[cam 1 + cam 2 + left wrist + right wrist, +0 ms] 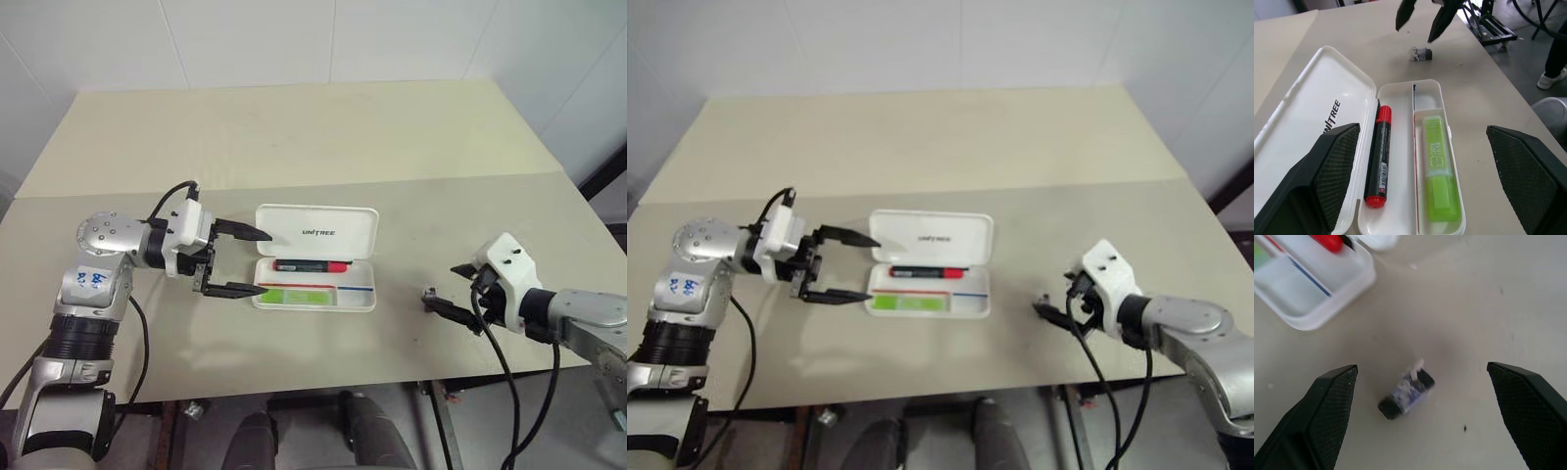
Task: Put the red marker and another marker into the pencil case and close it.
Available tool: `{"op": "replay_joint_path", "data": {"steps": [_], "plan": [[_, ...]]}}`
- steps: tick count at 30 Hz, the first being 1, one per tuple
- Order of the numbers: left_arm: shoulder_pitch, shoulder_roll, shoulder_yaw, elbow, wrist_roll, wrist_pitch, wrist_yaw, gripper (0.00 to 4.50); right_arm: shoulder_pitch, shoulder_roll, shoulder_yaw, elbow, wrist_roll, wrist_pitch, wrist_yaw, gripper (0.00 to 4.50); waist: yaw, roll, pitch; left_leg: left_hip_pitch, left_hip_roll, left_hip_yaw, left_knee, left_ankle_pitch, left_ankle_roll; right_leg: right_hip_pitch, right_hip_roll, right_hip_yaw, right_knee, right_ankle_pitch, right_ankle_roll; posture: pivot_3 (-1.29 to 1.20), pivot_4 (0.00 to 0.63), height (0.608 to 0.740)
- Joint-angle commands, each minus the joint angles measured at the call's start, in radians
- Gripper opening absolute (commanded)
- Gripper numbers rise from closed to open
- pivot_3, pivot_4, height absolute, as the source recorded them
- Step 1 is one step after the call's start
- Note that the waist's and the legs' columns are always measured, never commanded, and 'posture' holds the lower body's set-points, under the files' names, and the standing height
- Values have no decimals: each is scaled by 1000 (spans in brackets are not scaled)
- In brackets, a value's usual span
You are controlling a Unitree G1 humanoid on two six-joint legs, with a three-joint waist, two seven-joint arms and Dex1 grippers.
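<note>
Fingers of the left gripper (pixel 241 260) are standing wide apart, empty, at the left end of the pencil case (pixel 315 262), which is lying open at mid-frame on the table (pixel 323 137). Inside it, the red marker (pixel 310 265) is resting above another marker (pixel 296 293), each in its own compartment. At lower right, the right gripper's (pixel 443 290) fingers are spread wide around a small grey block (pixel 1406 395).

beige table (pixel 294 137) bears pencil case (pixel 315 257), grey block (pixel 1406 395).
</note>
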Motion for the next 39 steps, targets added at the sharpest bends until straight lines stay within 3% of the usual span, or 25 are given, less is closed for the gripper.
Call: {"op": "replay_joint_path", "data": {"steps": [1, 10, 13, 23, 24, 33, 39], "plan": [[-3, 30, 32, -17, -30, 12, -6, 4463, -10, 29, 13, -34, -11, 59, -68, 4500, 0, 0, 0, 0, 0, 0, 0, 0, 0, 0, 0, 0, 0, 0, 0, 0, 150, 740], [-16, 55, 40, -18, -31, 15, 1, 4463, -56, 172, 83, -65, -14, 202, -206, 4500, -1, 0, 0, -1, 0, 0, 0, 0, 0, 0, 0, 0, -2, 0, 0, 0, 150, 740], [-14, 65, 47, -31, -34, 20, 5, 4500, -31, 189, 121, -59, -50, 207, -241, 3887, -1, -1, -1, 0, 0, 0, -1, 0, 0, 0, 0, 0, -2, 0, 0, 0, 150, 740], [-20, 64, 46, -24, -27, 7, 7, 4500, -49, 161, 103, -48, -59, 191, -214, 489, 0, -2, -2, -1, 0, 0, 0, 0, 0, 2, 0, 0, -6, -1, -3, 0, 150, 740], [-20, 63, 45, -23, -26, 5, 7, 4500, -53, 154, 106, -43, -63, 179, -205, 359, 1, -2, -2, -1, 0, 0, 0, 0, 0, 2, 0, 0, -6, -1, -3, 0, 150, 740], [-18, 53, 36, -13, -17, -24, 8, 4500, -195, 35, 224, 63, -93, -193, 140, 359, -8, -2, -1, -1, 1, 2, -1, 0, 0, 1, 0, 1, -7, 1, 0, 0, 150, 740], [7, 61, 44, -34, -20, -32, 16, 4500, -373, 73, 343, 171, -133, -293, 264, 359, -3, -2, -1, -1, 1, 1, -2, 0, 0, 0, 0, 0, -6, 2, 2, 0, 150, 740]]}}
